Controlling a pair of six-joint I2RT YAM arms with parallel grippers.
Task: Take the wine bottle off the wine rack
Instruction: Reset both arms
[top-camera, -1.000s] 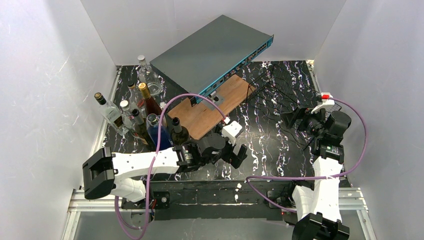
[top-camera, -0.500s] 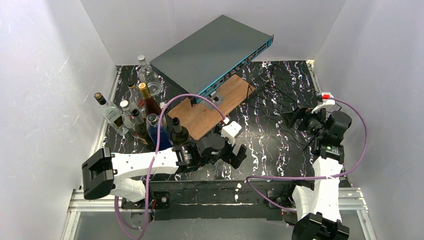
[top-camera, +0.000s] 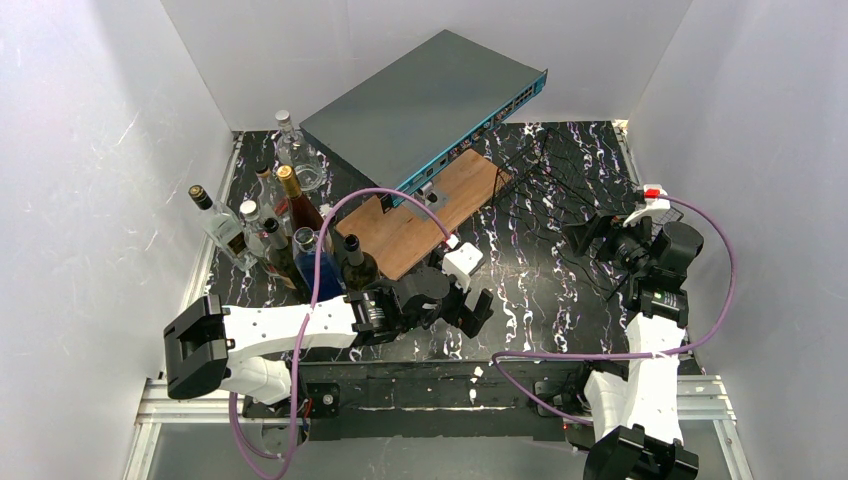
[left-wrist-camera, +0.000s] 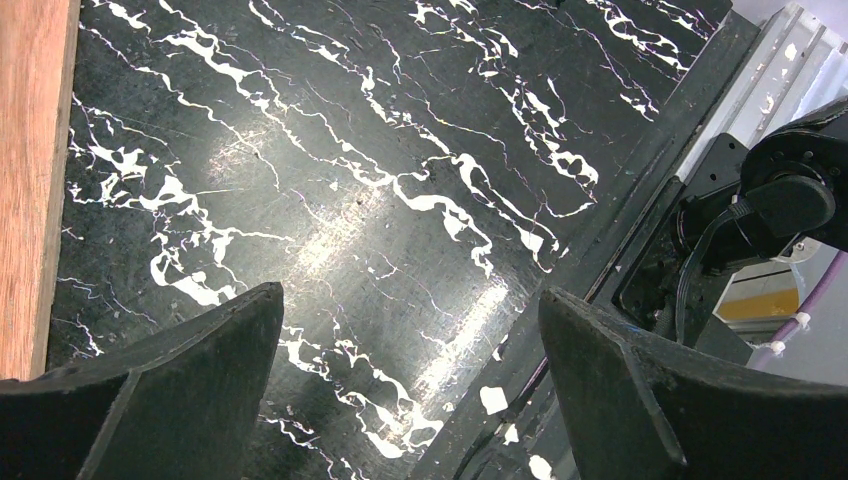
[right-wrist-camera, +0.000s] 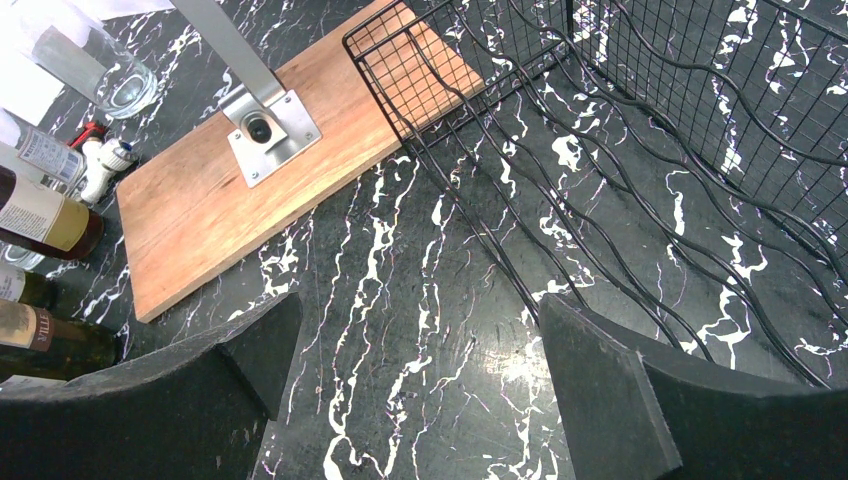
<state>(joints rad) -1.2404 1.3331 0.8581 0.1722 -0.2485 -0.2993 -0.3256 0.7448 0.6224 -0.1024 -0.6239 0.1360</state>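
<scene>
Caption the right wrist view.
Open right gripper above the black white-veined table, facing a thin black wire wine rack and brown wooden board.

Table (top-camera: 540, 290) is black marble with white veins and faint purple streaks. Wine rack (right-wrist-camera: 700, 100) is thin black wire, board (right-wrist-camera: 200, 220) warm brown wood, switch (top-camera: 420, 100) grey with a blue front, cables (top-camera: 729, 262) purple.

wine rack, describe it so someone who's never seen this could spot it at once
Find the big grey network switch mounted on a wooden board mid-table. Just right of the board sits the wine rack: the only thin black wire frame, wavy rails with a grid end.
</scene>
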